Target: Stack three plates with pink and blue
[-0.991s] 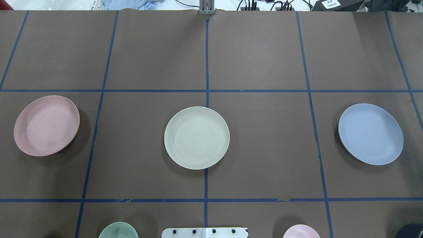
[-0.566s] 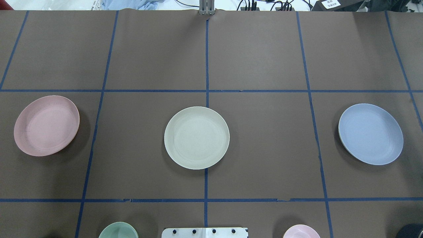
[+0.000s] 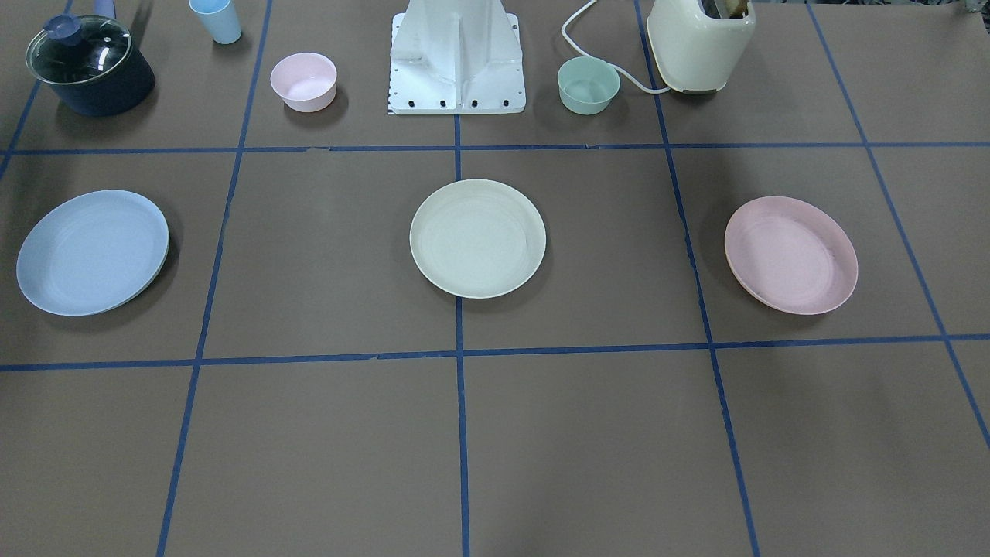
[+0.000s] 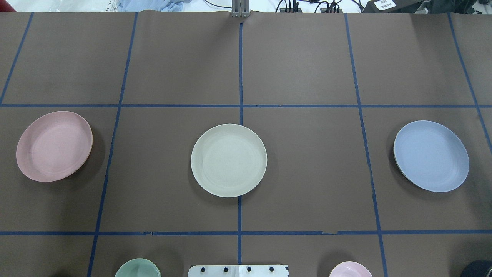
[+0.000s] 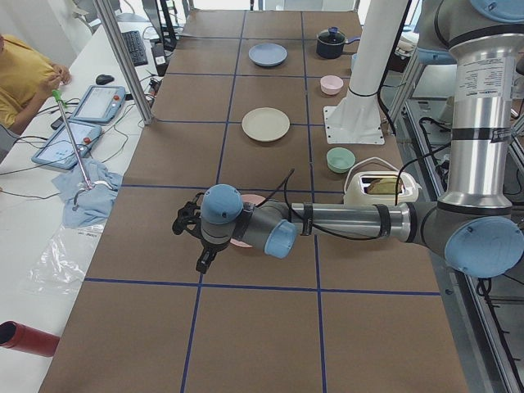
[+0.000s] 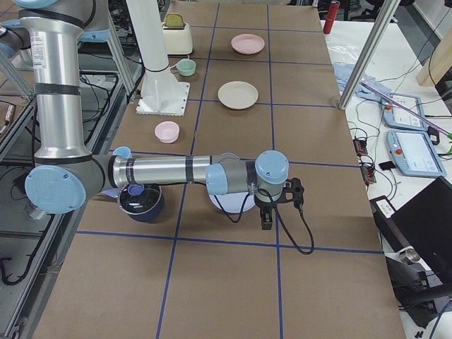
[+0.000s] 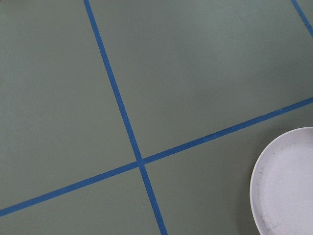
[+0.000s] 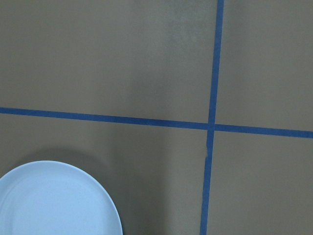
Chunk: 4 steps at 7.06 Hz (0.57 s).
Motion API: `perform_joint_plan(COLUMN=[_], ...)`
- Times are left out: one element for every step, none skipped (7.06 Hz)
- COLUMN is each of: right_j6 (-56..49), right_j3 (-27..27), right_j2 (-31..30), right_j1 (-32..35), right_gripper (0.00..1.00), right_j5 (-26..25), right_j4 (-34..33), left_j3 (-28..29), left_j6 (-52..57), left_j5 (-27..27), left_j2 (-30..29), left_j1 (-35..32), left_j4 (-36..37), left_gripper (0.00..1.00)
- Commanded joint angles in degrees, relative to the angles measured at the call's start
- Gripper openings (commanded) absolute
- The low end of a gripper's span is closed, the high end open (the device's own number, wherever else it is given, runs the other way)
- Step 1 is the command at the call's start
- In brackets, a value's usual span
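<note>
Plates unstacked, in one row across the bench point(image 4: 300, 173): pink plate point(image 4: 54, 146) on my left, cream plate point(image 4: 228, 160) central, blue plate point(image 4: 431, 156) on my right, well apart. Judged best: grip pink or blue by its raised rim, lift clear, centre over cream, lower until rims nest. Farther out, my left arm point(image 5: 344, 221) and right arm point(image 6: 155, 169) stretch level; left gripper point(image 5: 202, 260) hangs just beyond pink, right gripper point(image 6: 267, 219) just beyond blue. Both grippers are open.

No legible text; white label point(image 4: 385, 4) on dark box point(image 4: 407, 5) and arm sticker point(image 5: 485, 78) too small to read.
</note>
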Motion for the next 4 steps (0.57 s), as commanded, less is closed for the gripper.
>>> perform_joint_plan(right_j6=[0.0,-0.1,0.0,0.0], right_j3=[0.0,-0.1,-0.1,-0.3], right_j2=[-0.4,-0.6,-1.1,-1.1], right_j1=[0.0,0.0,-0.1,-0.1], right_gripper=[1.0,1.0,1.0,1.0], right_j5=[0.1,0.3,0.2,-0.1], right_j4=[0.0,-0.1,0.0,0.0], left_j3=[0.3,0.4,0.6,0.8], left_j6=[-2.1,-6.7,-10.8,-15.4], left_j5=[-0.1,0.0,-0.4,-0.6], left_j2=[-0.1,-0.1,-0.5,-0.7], left_j1=[5.5,8.0,10.6,12.3], left_j4=[-0.1,-0.1,-0.1,-1.3], left_gripper=[1.0,1.0,1.0,1.0])
